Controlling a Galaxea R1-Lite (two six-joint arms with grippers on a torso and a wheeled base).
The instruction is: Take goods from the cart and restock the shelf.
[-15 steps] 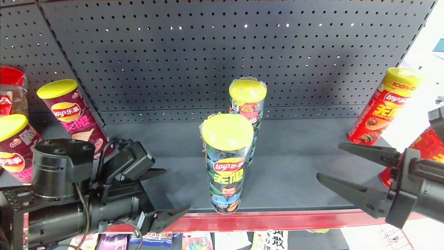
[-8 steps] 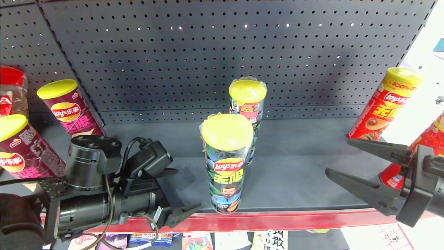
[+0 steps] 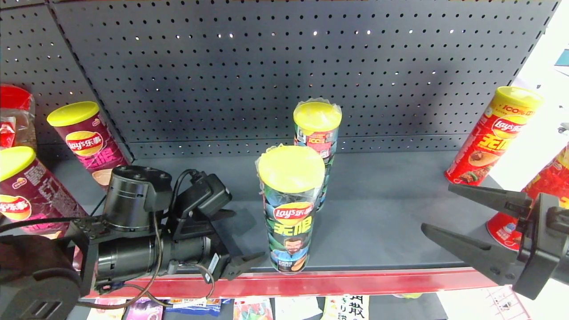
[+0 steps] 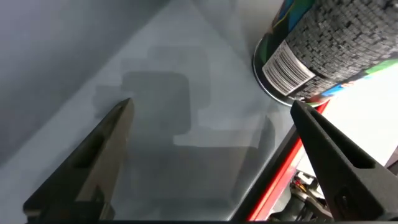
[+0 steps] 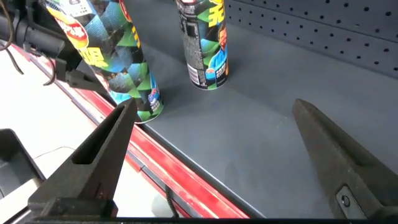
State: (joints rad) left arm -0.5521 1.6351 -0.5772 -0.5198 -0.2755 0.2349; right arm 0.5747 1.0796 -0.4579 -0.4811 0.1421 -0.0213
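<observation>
Left pincer (image 3: 244, 234), wide and empty, just left of upright front can (image 3: 291, 209); right pincer (image 3: 435, 206), wide too, well right of it.

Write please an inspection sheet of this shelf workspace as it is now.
Surface: grey shelf, red rail in front.
Job's things: two patterned cans upright, front can at the rail, rear can behind it; purple cans at left, red cans at right.
Clutter: nothing seen.
Grippers: left gripper open, beside the front can, apart; right gripper open, near the red cans.
Cables: black cable looped behind the left gripper.
Surroundings: pegboard behind; packets below.
</observation>
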